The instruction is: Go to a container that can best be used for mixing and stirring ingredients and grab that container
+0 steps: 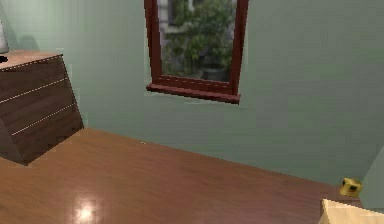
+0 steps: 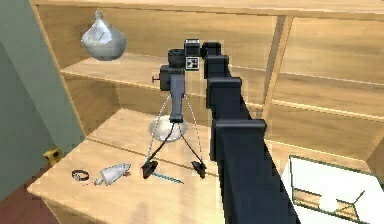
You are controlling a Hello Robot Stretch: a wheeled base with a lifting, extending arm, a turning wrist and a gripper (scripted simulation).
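Note:
In the arm side view the dark arm (image 2: 235,130) reaches over a light wooden shelf unit. My gripper (image 2: 175,167) hangs from its dark body with two thin fingers (image 2: 152,165) pointing down at the lower shelf board (image 2: 120,135). A pale, round, bowl-like thing (image 2: 163,128) sits on that board right behind the fingers. I cannot tell whether the gripper holds anything or touches the pale thing.
A grey teardrop-shaped object (image 2: 103,40) stands on the upper shelf. A dark ring (image 2: 80,176), a small whitish item (image 2: 113,174) and a thin pen-like stick (image 2: 166,179) lie on the front board; a glass box (image 2: 325,185) at right. In the forward view: window (image 1: 195,45), dark dresser (image 1: 35,105), wooden floor.

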